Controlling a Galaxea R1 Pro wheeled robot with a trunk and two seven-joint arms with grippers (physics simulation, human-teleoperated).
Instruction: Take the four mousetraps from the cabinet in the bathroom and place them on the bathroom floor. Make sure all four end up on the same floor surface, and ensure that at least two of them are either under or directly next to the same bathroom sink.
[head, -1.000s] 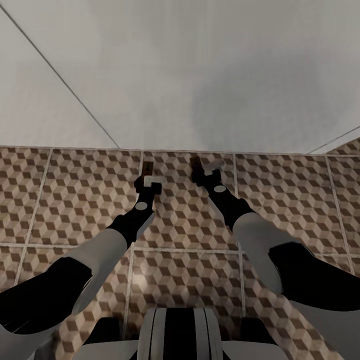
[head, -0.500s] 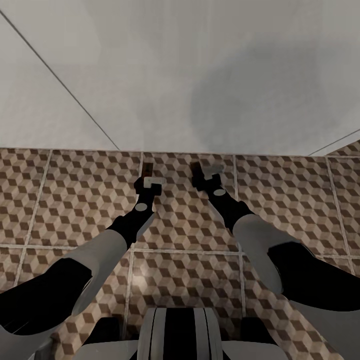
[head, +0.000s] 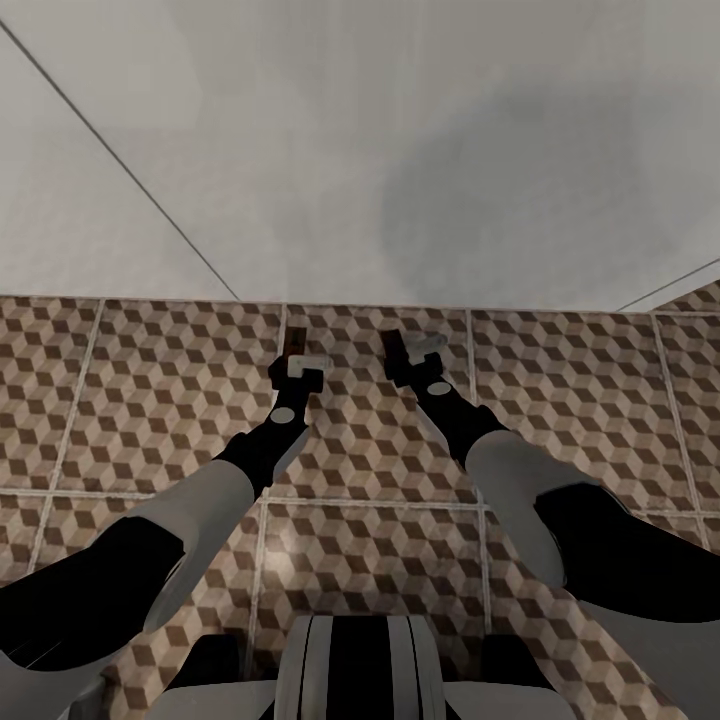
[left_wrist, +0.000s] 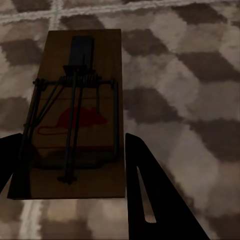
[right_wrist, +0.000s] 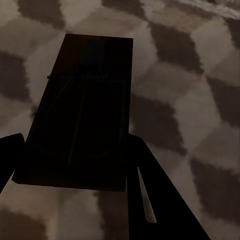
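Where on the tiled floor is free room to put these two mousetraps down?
Bare tiles lie outside the left tool and outside the right tool, up to the white surface. The narrow strip between the two held mousetraps is bare too.

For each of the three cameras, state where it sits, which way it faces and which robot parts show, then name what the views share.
Head view: on the head, looking forward and down at the bathroom floor and the white sink; both arms, left gripper and right gripper show.
Left wrist view: near the left gripper, looking along its dark fingers at a mousetrap between them.
Right wrist view: near the right gripper, fingers flanking a shadowed second mousetrap.
Shared: the cube-patterned floor, in all three.
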